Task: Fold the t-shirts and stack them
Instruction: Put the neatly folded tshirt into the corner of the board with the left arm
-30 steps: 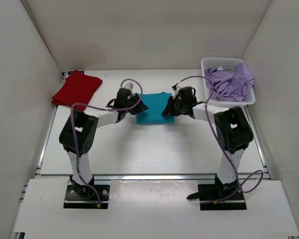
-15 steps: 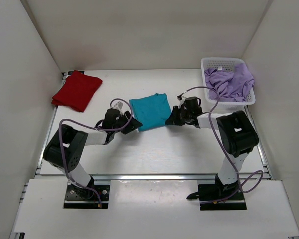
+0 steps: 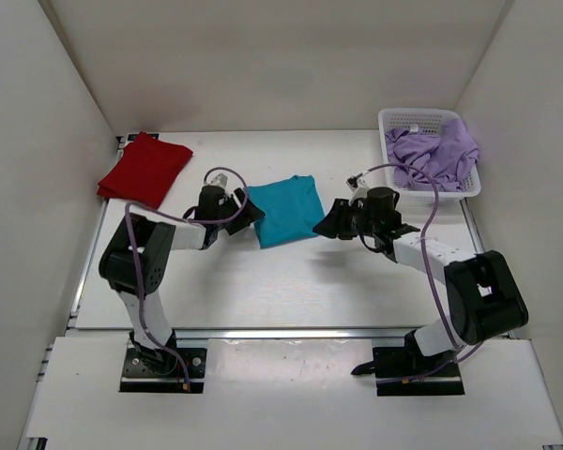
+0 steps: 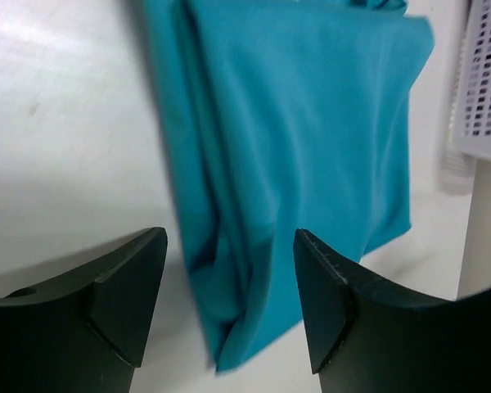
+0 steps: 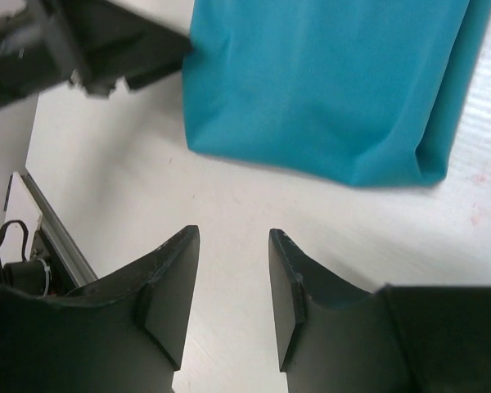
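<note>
Teal shirt (image 3: 283,208) folded, mid-frame. L gripper (image 3: 248,215) jaws wide at its left edge; R gripper (image 3: 327,223) jaws apart, holding nothing.

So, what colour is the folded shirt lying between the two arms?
The shirt is plain teal-turquoise; the left wrist view shows it best.

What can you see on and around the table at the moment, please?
teal t-shirt: one, teal, folded, middle of the table
red t-shirt: one, deep red, folded, far left corner
lavender t-shirt: one, pale purple, crumpled in the basket
basket: one, white mesh, far right corner
table: one, white
left gripper: one, black, open, at the teal t-shirt's left edge
right gripper: one, black, open, over bare table just right of the teal t-shirt
</note>
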{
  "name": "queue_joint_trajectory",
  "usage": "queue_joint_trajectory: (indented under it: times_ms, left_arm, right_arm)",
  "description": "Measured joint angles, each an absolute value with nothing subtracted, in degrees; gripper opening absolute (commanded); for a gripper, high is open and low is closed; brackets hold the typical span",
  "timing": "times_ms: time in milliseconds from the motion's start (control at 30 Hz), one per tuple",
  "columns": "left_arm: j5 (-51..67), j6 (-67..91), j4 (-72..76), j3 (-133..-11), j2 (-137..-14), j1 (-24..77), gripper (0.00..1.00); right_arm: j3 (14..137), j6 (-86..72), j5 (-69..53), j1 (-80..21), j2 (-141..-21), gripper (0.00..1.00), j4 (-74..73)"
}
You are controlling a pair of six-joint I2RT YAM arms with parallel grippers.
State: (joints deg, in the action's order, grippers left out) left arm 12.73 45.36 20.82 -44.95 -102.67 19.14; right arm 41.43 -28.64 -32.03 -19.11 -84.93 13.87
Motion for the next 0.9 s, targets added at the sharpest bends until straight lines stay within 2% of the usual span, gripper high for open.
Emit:
queue_joint_trajectory:
  times_ms: [33, 67, 100, 133, 167, 200, 233, 300, 333, 400, 500, 733, 800, 900]
  left_arm:
    - [12.86, 45.47, 21.08, -46.85, -104.47, 19.29, 0.71]
    - [12.88, 45.47, 21.06, -48.95, -106.21, 19.51, 0.62]
    - [12.88, 45.63, 21.12, -50.87, -107.94, 19.75, 0.57]
    - [12.8, 45.67, 20.99, -52.73, -109.86, 20.1, 0.48]
    - [13.21, 45.98, 21.47, -54.11, -111.48, 20.27, 0.35]
    - [13.15, 46.33, 21.43, -55.29, -112.71, 20.53, 0.27]
    - [13.17, 46.44, 21.26, -56.36, -113.95, 20.86, 0.24]
    - [13.74, 46.98, 21.17, -58.04, -115.5, 21.39, 0.1]
    - [13.61, 47.07, 20.34, -59.44, -116.05, 21.74, 0.09]
    - [13.47, 46.5, 17.47, -63.31, -117.25, 22.5, 0.0]
    - [13.61, 45.41, 12.34, -72.23, -119.44, 23.16, 0.0]
    - [15.94, 39.59, -3.81, -102.59, -123.85, 19.84, 0.0]
    - [16.14, 38.28, -5.74, -106.89, -123.07, 16.71, 0.0]
    - [16.6, 37.91, -6.79, -106.87, -119.46, 9.21, 0.0]
  right_arm:
    - [40.47, -28.71, -32.01, -19.22, -84.09, 0.37, 13.78]
    - [39.75, -28.73, -31.94, -19.44, -83.48, 0.37, 13.74]
    - [39.22, -28.73, -31.97, -19.57, -82.98, 0.37, 13.58]
    - [38.76, -28.73, -31.94, -19.81, -82.52, 0.37, 13.41]
    - [38.37, -28.77, -31.99, -19.86, -81.97, 0.37, 13.28]
    - [38.04, -28.77, -32.03, -19.86, -81.45, 0.37, 13.26]
    - [37.8, -28.8, -32.05, -19.84, -80.88, 0.37, 13.23]
    - [37.1, -28.93, -32.18, -19.57, -79.55, 0.36, 13.39]
    - [36.71, -28.93, -32.36, -19.31, -78.85, 0.36, 13.39]
    - [35.62, -29.15, -32.69, -18.5, -77.49, 0.37, 13.67]
    - [33.28, -29.61, -33.67, -16.71, -75.59, 0.36, 14.17]
    - [28.05, -30.41, -34.98, -12.29, -72.49, 0.36, 14.39]
    - [27.83, -30.41, -35.27, -12.29, -72.42, 0.36, 14.44]
    - [27.77, -30.46, -36.16, -12.4, -72.86, 0.36, 14.81]
